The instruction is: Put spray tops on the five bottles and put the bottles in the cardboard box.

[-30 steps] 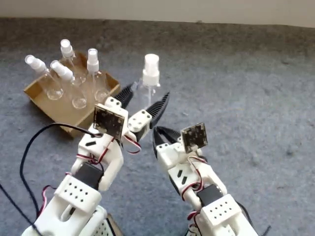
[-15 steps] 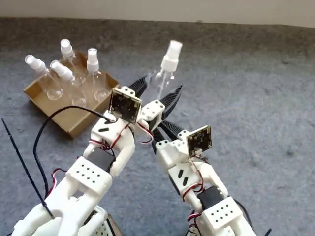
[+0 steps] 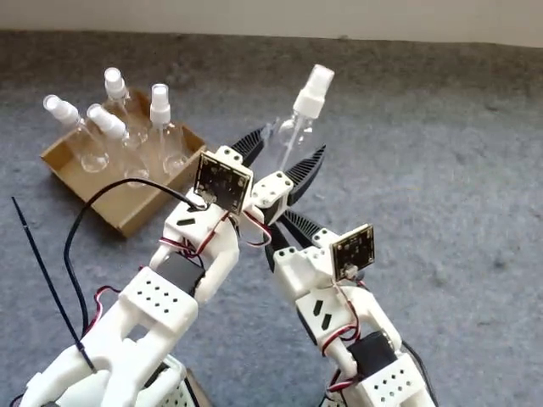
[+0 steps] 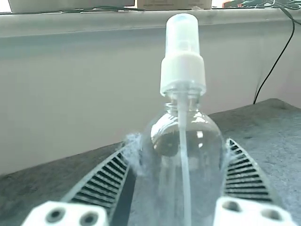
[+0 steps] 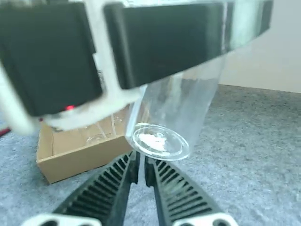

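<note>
Left gripper (image 3: 287, 149) clamps the capped bottle (image 3: 297, 123), tilted, off the table — right gripper (image 5: 140, 164) closed, empty, just beneath it.

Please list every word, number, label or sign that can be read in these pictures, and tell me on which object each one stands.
No text can be read in any view.
Bottle in the left jaws: clear, with no label.
Box: plain cardboard with no visible print.
Circuit boards on the wrists: any markings are too small to read.
</note>
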You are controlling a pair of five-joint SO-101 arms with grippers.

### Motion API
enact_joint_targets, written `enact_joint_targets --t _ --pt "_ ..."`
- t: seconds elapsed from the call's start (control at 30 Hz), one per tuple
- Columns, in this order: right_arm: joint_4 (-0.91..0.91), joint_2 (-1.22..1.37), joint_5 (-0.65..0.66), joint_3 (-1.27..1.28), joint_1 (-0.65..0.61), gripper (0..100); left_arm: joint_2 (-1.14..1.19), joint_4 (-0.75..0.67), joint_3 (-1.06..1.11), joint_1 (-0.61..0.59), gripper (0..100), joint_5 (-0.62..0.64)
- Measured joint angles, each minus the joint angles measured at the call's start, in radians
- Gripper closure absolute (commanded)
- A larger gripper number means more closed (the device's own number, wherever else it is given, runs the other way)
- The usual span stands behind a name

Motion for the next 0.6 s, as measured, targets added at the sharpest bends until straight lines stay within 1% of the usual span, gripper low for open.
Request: enact_joint_targets --t 0.1,0.27,0.5,0.6 --pt "0.068 -0.052 0.0 0.0 -0.002 98.0 0.0 0.0 0.0 -0.003 85 0.0" --pt "0.074 -0.063 0.0 0.0 -0.002 98.0 0.002 -0.017 0.0 -0.003 85 -0.002" --pt "0.091 -0.069 0.0 0.0 -0.109 98.0 0.003 -0.049 0.002 -0.005 85 -0.006" --pt "0.103 -0.071 0.0 0.0 -0.129 98.0 0.003 -0.063 0.002 -0.005 85 -0.006"
